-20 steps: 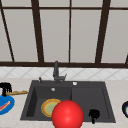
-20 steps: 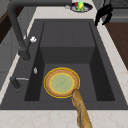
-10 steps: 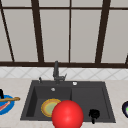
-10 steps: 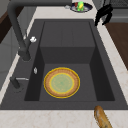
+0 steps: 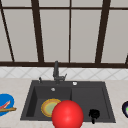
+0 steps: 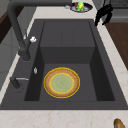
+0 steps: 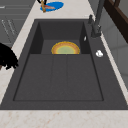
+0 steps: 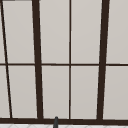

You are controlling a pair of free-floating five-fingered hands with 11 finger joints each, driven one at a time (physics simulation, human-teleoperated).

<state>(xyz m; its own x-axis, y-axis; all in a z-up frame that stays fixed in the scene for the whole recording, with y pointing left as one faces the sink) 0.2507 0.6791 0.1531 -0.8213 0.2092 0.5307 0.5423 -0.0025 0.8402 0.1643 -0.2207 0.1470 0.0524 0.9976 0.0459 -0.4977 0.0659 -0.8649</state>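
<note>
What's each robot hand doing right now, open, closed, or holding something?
Left robot hand: cannot be told.
Right robot hand: open, holding nothing.

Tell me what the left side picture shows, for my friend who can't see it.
A round yellow and green plate lies flat in the near basin of a dark sink. A black hand hangs over the sink's far right edge, beside a dish of food on the counter, and a dark tap stands at the left.
</note>
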